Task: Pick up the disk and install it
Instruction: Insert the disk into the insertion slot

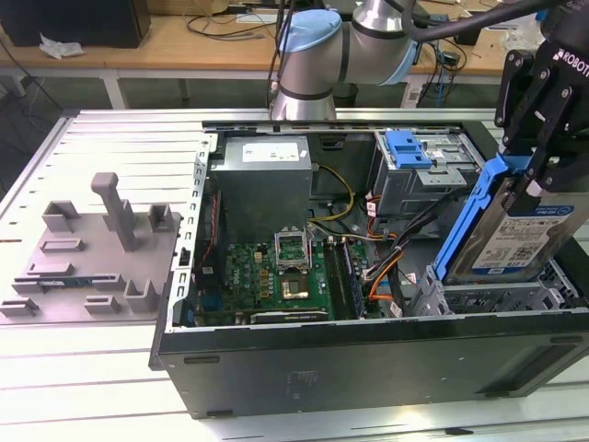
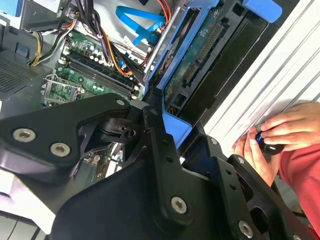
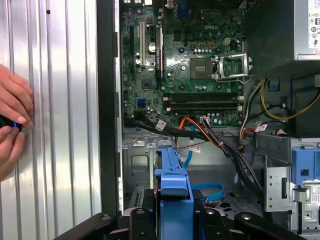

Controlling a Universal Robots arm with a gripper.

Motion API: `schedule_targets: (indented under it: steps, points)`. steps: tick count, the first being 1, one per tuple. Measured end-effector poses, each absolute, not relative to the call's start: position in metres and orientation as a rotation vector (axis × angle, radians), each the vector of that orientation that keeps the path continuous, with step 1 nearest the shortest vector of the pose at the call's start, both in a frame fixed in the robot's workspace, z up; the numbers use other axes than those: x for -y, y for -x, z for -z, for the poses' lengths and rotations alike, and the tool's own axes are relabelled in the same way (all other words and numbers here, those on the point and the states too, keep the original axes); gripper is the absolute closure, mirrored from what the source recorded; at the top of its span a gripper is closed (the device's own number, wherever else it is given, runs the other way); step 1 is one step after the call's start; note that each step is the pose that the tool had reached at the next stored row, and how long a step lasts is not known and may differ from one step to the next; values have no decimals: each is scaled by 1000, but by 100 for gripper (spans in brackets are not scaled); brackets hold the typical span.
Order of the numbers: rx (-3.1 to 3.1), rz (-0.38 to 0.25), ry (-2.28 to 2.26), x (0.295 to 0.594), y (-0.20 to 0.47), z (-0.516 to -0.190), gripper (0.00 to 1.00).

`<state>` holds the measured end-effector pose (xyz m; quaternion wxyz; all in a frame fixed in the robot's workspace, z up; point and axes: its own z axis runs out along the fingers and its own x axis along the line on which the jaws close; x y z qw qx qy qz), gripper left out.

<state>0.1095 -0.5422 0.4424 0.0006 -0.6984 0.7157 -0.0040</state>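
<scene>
**A:** Where is the disk [image 1: 515, 230] to be found?

**B:** It is held aloft at the exterior view's right, over the near corner of the open computer case [image 1: 368, 359]. Its upper end is pinched by the gripper [image 1: 537, 175], whose black fingers are pressed against the blue carrier on either side.

**A:** How is its long axis laid?

**B:** It is steeply tilted. The lower end is pointed down at the bare metal drive bay [image 1: 497, 299] directly beneath, and the upper end is lodged in the gripper. Whether the lower corner is touching the bay's rim cannot be told.

**A:** And the materials?

**B:** A flat silver slab with a glossy white-and-blue label is seen, framed in smooth bright plastic. The bay is made of thin punched sheet steel. The green motherboard [image 1: 285, 272], studded with sockets, is set well apart toward the exterior view's left. A drive cage [image 1: 414, 180] topped by a blue latch [image 1: 408, 147] is placed beyond the disk.

**A:** Is anything else noted?

**B:** In the second wrist view, a person's hands [image 2: 270, 135] are clasped round a small dark object beside the case, above the ribbed metal counter [image 1: 92, 368].
</scene>
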Motion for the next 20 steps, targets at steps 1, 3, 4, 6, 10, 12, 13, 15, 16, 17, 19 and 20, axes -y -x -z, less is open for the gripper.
schedule_targets:
  steps: [1, 3, 4, 6, 10, 12, 13, 15, 16, 17, 19, 20]
  points:
    - [-2247, 13, 2193, 542, -109, -441, 63]
    - [-2248, 13, 2193, 542, -109, -440, 63]
    - [-2248, 13, 2193, 542, -109, -439, 63]
    - [-2247, 13, 2193, 542, -109, -438, 63]
    - [-2248, 13, 2193, 542, -109, -434, 63]
    - [-2247, 13, 2193, 542, -109, -432, 63]
    - [-2248, 13, 2193, 542, -109, -432, 63]
    - [-2247, 13, 2193, 542, -109, -430, 63]
    - [-2248, 13, 2193, 542, -109, -430, 63]
    - [-2248, 13, 2193, 542, -109, -429, 63]
    - [-2247, 13, 2193, 542, -109, -427, 63]
    - [-2247, 13, 2193, 542, -109, -426, 63]
